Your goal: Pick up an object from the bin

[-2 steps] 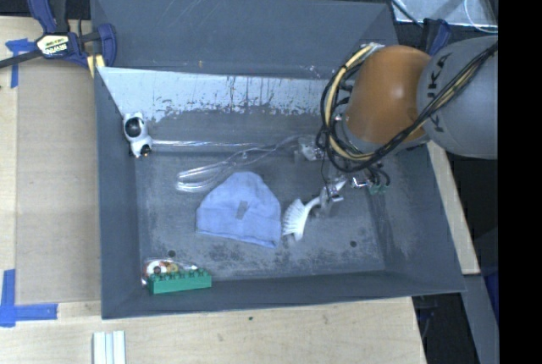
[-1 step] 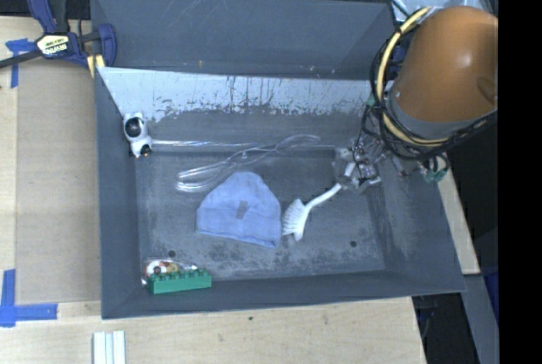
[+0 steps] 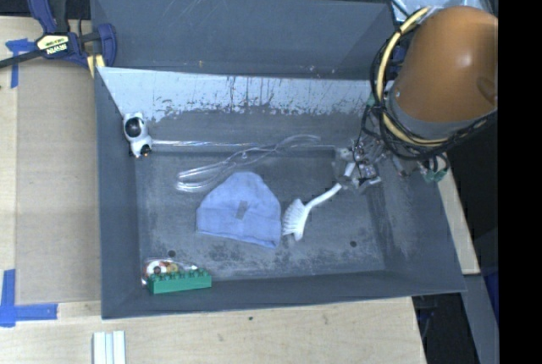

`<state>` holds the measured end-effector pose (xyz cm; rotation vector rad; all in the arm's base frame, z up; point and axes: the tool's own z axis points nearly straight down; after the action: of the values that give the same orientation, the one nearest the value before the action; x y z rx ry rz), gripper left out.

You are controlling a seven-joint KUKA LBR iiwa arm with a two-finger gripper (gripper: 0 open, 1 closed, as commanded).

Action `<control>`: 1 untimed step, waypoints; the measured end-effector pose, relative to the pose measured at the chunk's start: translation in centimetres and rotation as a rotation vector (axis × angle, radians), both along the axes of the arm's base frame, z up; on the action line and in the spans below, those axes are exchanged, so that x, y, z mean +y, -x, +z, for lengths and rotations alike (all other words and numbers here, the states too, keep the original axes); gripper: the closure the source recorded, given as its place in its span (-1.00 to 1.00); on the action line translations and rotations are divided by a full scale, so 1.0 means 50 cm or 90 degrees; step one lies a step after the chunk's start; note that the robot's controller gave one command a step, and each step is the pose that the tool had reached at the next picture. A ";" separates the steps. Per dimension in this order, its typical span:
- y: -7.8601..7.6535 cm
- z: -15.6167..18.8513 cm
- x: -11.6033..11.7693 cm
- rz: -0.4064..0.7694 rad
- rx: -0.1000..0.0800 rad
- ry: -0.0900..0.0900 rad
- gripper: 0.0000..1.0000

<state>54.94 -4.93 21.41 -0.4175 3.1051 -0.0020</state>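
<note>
- White brush (image 3: 309, 206): lies on the floor of the bin (image 3: 254, 32), right of the middle, with the bristle head down-left, touching or just beside the edge of the blue cloth (image 3: 240, 210), and the thin handle slanting up-right.
- Just beside the handle's tip, low by the right wall: gripper (image 3: 360, 169); cannot tell whether released or clenched, nor whether touching the handle.
- For a sound grasp, probably best to close across the handle, square to its slant and a little in from the tip, to guard against slipping off the end.
- Worth lifting straight up, keeping off the right wall and watching for the bristles snagging the cloth's edge.
- Counted: one brush; one blue cloth, near the middle; one clear looped thing (image 3: 246, 157) behind the cloth, by the far wall; one small white-and-black round toy (image 3: 134, 129) in the far-left corner; one green block (image 3: 179, 279) with small bits on top in the near-left corner.
</note>
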 end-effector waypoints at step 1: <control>0.019 -0.117 0.071 -0.011 0.001 -0.001 1.00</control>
<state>53.97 -1.36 15.56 -0.3902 3.1104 0.0018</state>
